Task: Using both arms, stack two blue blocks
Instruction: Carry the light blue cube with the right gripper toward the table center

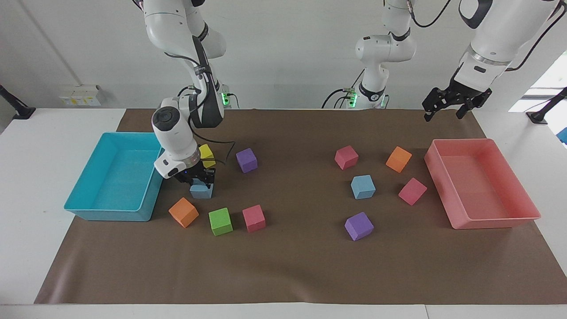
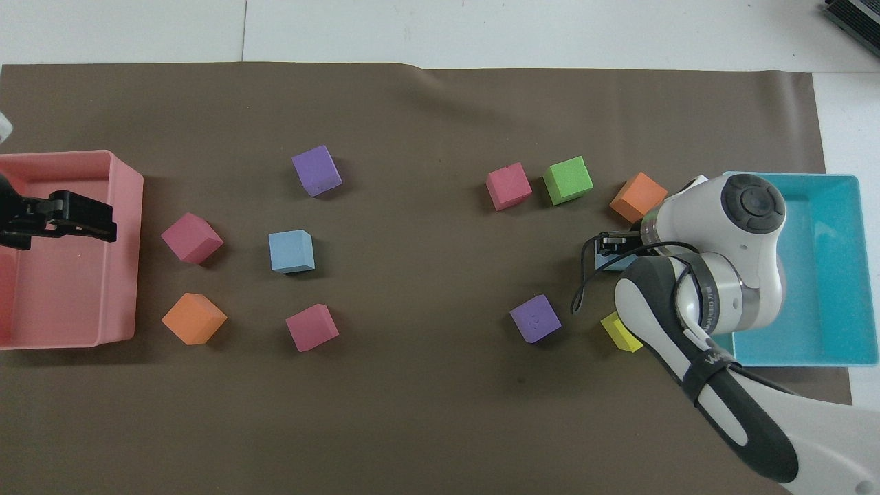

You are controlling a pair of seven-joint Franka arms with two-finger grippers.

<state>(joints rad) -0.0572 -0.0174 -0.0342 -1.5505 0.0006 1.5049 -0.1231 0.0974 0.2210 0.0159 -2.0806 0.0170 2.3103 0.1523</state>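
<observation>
The right gripper (image 1: 201, 180) at centre-left grips one blue block (image 1: 201, 191) by its side faces. It looks light, soft foam, so a gentle squeeze should do. The left gripper (image 1: 447, 106), upper right, waits wide.

Bright, even light from above leaves only short, soft shadows beside the cubes (image 1: 254, 218) and trays (image 1: 116, 177) on the matte brown mat (image 1: 292, 266), both views sharp, without glare.

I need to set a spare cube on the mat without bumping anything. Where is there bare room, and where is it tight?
The brown paper mat is bare along its edge farthest from the robots, and mid-table between the purple foam cube and the pink foam cube. It is crowded beside the cyan plastic tray, where the right gripper works.
</observation>
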